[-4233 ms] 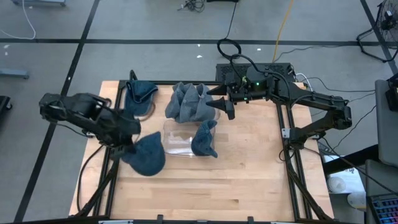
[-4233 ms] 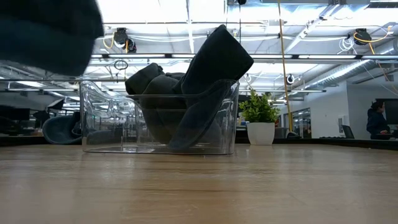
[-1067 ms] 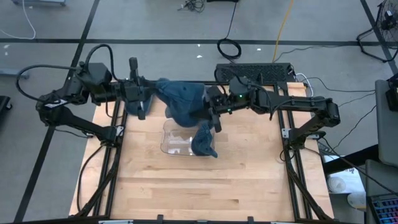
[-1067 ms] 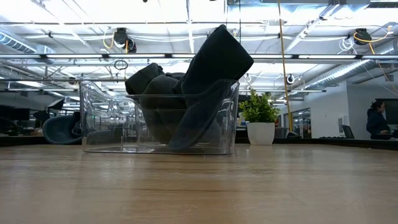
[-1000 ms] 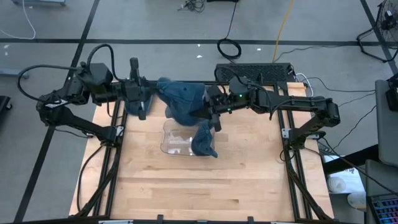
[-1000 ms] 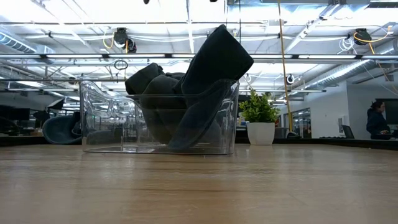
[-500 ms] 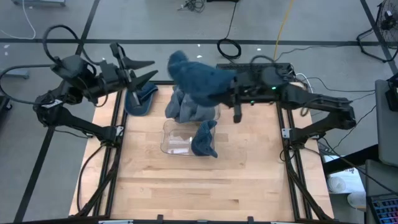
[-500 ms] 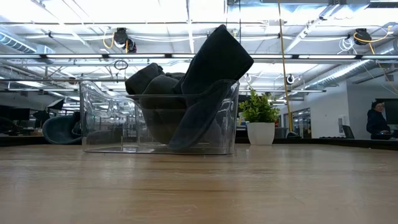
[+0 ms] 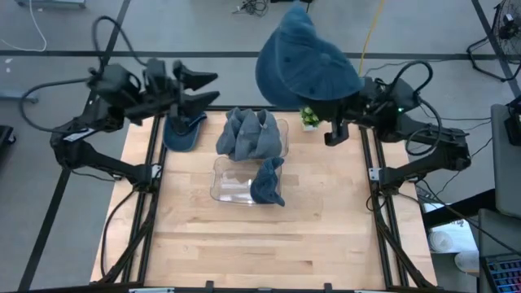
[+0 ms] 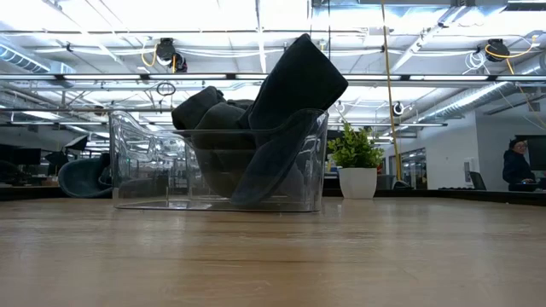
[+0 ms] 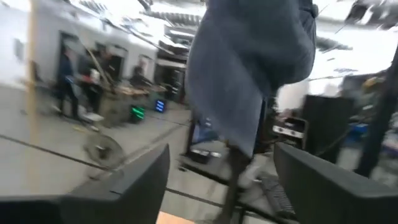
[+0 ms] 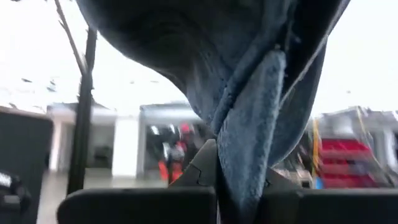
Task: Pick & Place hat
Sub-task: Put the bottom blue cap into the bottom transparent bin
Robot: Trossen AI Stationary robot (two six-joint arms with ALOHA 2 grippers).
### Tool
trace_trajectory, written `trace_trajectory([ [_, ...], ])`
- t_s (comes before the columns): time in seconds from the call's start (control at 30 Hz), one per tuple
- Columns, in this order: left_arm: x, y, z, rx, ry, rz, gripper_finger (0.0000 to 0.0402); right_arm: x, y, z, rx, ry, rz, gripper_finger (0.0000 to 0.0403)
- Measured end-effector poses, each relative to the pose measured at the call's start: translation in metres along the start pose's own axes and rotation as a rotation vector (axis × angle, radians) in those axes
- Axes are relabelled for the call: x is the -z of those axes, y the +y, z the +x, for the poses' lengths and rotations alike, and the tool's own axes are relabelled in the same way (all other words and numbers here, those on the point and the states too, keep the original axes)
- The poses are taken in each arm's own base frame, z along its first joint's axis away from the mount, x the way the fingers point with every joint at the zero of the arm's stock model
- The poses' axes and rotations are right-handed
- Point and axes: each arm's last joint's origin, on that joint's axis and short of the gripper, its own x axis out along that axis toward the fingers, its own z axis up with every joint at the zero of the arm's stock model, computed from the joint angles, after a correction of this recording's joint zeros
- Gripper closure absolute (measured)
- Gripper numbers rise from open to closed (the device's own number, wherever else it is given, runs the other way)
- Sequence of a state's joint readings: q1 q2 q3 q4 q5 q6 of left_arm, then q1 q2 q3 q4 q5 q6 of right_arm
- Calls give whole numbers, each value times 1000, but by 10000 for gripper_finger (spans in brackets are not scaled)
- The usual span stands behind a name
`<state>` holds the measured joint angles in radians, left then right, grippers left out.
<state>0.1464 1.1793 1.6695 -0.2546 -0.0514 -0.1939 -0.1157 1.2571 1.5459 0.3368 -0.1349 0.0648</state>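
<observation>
The right gripper (image 9: 332, 122) is up high over the table's back right corner, and it has the big blue fabric hat (image 9: 305, 65) pinched tight in its closed fingers. From above, the hat balloons out close to the camera, covering the floor beyond the table's far edge, with its lower edge running down into the gripper. The hat fills the upper middle of the right wrist view: a thick folded strip of the blue cloth drops straight between the dark fingers (image 12: 202, 168), which squeeze it from both sides.

Over on the left, the left gripper (image 9: 199, 89) hangs above the back left corner of the light wooden table (image 9: 326, 236), well apart from the hat, its two fingers spread wide with nothing between them. Its wrist camera looks across at the hat (image 11: 255, 68) dangling in the air beyond those open fingers (image 11: 140, 180) (the picture is smeared, so the cloth's edges are hard to trace).

Below all this, a clear plastic bin (image 9: 232, 187) stands near the table's middle. A small blue hat (image 9: 267, 181) is draped over its right wall. At the back of the bin is a bunched grey-blue pile of hats (image 9: 251, 134), standing above the rim. Another dark blue hat (image 9: 183, 130) lies flat on the table near the back left, under the left arm. The low view shows the bin (image 10: 153, 170) with dark cloth heaped inside and a potted green plant (image 10: 357, 166) behind it; neither gripper shows there.
</observation>
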Motion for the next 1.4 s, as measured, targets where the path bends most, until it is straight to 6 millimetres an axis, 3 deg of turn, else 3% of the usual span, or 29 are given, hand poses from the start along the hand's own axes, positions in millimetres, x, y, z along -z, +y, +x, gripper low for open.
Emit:
trace_trajectory([
  [0.17, 11, 6, 24, 93, 26, -115, 66, 0, 6, 10, -84, -140, 21, 402],
  [0.33, 22, 9, 50, 208, 6, -191, 43, 8, 10, 14, -93, -112, 36, 402],
  [0.63, 33, 6, 83, 417, -102, -208, 55, 21, 10, 16, -63, -12, 60, 403],
  [0.77, 38, 5, 88, 483, -73, -239, 93, 21, 9, 16, -61, -9, 50, 403],
  [1.17, 39, 7, 89, 493, -52, -293, 282, 25, 9, 19, -62, -6, 40, 403],
  [1.4, 38, 11, 89, 492, -58, -286, 372, 25, 9, 19, -57, -6, 40, 403],
])
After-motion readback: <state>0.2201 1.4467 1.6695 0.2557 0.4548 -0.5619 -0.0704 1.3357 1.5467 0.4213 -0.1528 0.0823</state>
